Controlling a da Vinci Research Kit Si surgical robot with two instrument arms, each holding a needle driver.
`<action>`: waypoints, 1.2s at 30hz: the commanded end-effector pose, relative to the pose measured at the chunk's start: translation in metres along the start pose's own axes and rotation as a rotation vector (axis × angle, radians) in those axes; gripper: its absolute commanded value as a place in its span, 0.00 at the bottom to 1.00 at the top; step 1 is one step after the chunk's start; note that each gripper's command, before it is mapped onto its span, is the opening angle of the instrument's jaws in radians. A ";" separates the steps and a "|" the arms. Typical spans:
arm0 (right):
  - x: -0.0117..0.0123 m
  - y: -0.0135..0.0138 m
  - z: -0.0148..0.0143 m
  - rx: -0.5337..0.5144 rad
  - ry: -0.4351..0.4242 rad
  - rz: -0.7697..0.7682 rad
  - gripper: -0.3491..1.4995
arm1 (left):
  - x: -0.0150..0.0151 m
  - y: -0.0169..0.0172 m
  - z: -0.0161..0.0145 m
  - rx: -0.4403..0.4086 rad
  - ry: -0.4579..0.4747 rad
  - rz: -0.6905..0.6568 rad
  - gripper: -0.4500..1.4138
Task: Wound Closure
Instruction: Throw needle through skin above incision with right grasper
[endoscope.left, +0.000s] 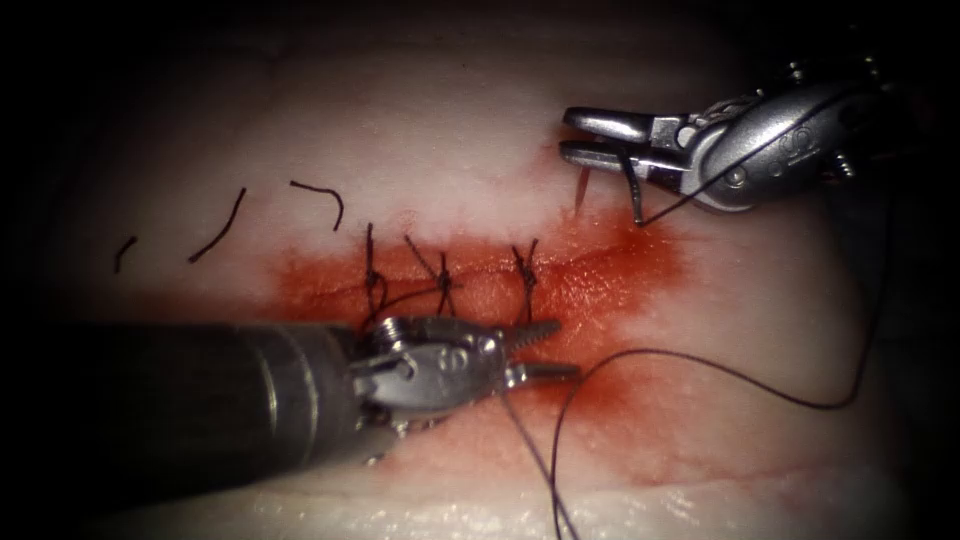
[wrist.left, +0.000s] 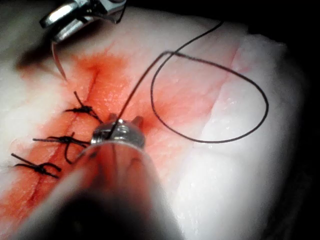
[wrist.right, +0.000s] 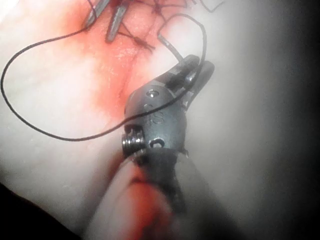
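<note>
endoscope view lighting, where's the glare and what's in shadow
Endoscope view: light pools on the tissue, edges dark; glare on the right pincer, shut on the needle about mid-curve, clear of tissue; left pincer open, empty, thread beside it, shaft shadowed. Left wrist view: right pincer's shadow on tissue.

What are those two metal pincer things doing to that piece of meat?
They are sewing up a cut in the tissue. Three stitches are tied already. The right pincer holds the curved needle above the tissue, not in it. Thread loops away from it. The left pincer is open, holding nothing. Cut thread ends lie to the left.
</note>
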 end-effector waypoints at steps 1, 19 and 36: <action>-0.0004 -0.0004 0.0008 -0.001 0.002 -0.001 0.00 | -0.0001 0.0001 0.0008 0.001 0.000 0.000 0.30; -0.0006 -0.0004 0.0010 -0.013 -0.006 -0.015 0.00 | 0.0000 0.0002 0.0008 0.003 0.000 -0.002 0.29; -0.0017 -0.0011 0.0011 -0.002 -0.016 -0.045 0.00 | 0.0003 0.0004 0.0004 -0.005 0.001 -0.006 0.29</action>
